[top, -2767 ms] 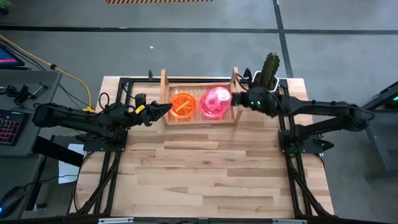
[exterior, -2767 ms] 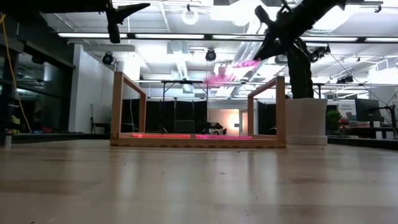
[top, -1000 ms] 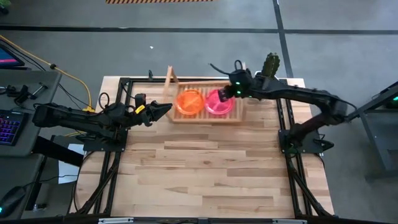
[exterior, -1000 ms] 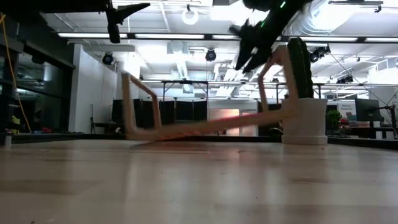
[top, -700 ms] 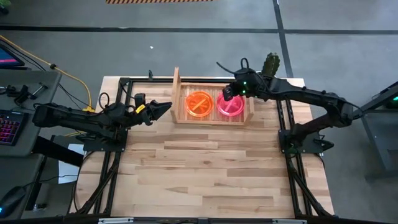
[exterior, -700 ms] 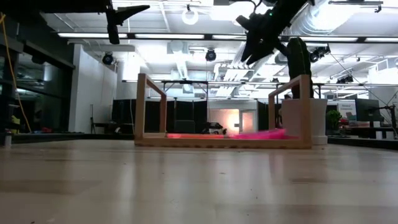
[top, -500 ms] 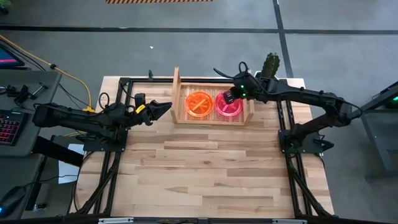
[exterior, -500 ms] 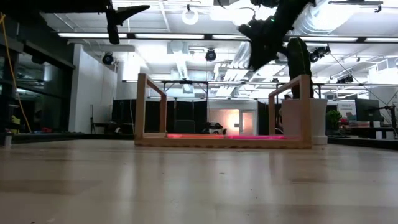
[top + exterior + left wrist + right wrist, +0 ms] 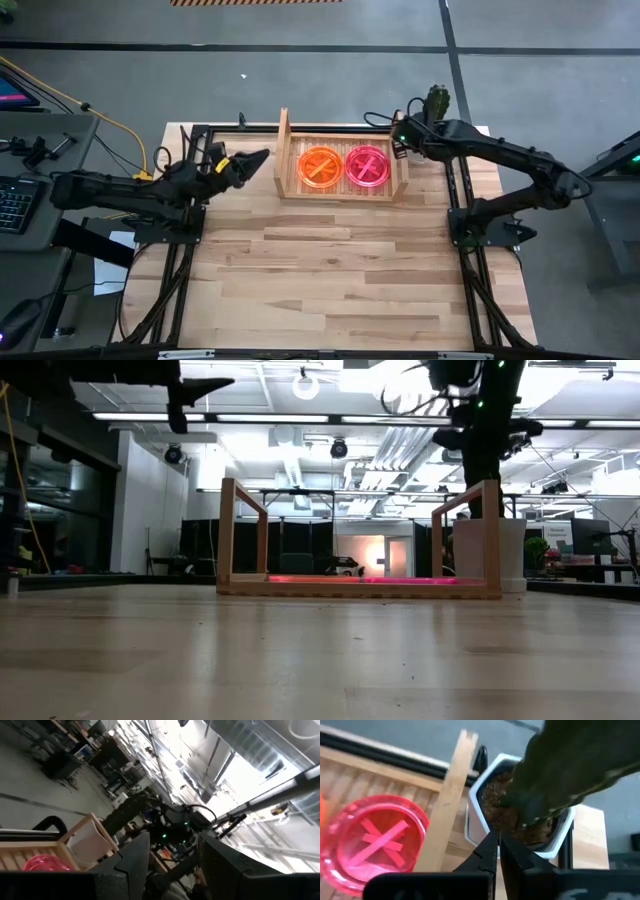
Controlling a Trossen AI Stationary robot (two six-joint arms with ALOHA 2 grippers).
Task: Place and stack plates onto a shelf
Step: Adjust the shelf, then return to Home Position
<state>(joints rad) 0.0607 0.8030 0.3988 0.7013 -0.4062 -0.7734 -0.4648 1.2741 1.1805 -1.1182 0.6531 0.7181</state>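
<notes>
Stacks number two on the shelf point(image 9: 283, 152): orange plates point(image 9: 321, 166) beside pink plates point(image 9: 368, 166), the count within each unclear. Right gripper point(image 9: 399, 138) hangs empty just past the shelf's side board by the cactus pot point(image 9: 520, 817), fingers nearly together. Left gripper point(image 9: 258, 158), fingers apart, waits beside the shelf.

The shelf point(image 9: 358, 588) rests flat on the table point(image 9: 300, 660), a thin pink and orange glow of plates point(image 9: 350, 579) along its base. The right gripper point(image 9: 480, 435) hangs above its side board beside the white pot point(image 9: 505, 555).
</notes>
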